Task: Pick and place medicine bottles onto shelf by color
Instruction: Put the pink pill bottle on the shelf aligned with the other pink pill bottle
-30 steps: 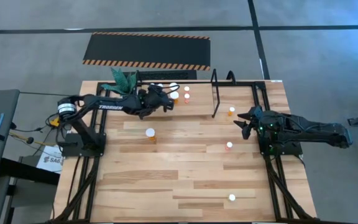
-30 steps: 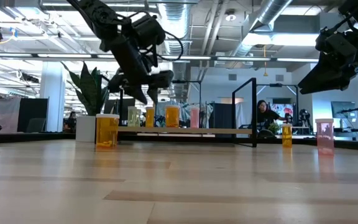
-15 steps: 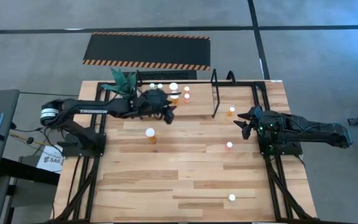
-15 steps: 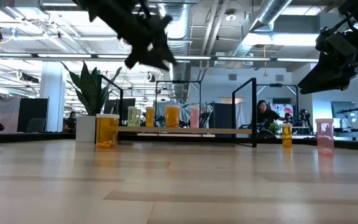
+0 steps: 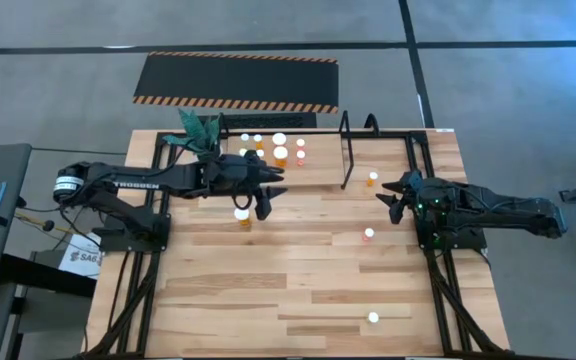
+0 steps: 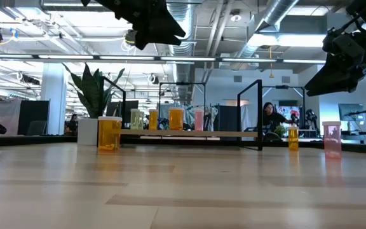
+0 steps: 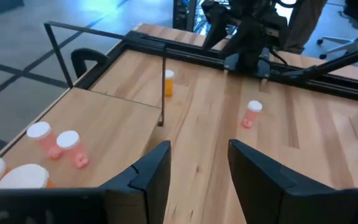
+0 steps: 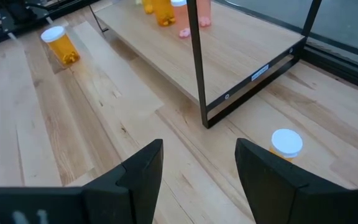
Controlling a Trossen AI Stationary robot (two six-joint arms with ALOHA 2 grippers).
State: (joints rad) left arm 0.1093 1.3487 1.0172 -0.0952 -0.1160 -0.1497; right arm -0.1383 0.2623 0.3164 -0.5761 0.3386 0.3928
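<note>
Medicine bottles (image 5: 279,146) stand clustered on the shelf (image 5: 318,160) at the table's 12 o'clock edge, with others loose on the wooden table (image 5: 298,290).

Left gripper (image 5: 266,196) reaches out over the table's middle, just in front of the shelf, its fingers (image 7: 151,171) parted and empty; a large orange bottle (image 5: 242,217) stands at its 7 o'clock. Right gripper (image 5: 392,196) hangs at the table's 3 o'clock side, fingers (image 8: 143,163) spread wide, holding nothing. A small orange bottle (image 5: 372,179) sits at its 11 o'clock, a pink bottle (image 5: 369,235) at its 7 o'clock.
</note>
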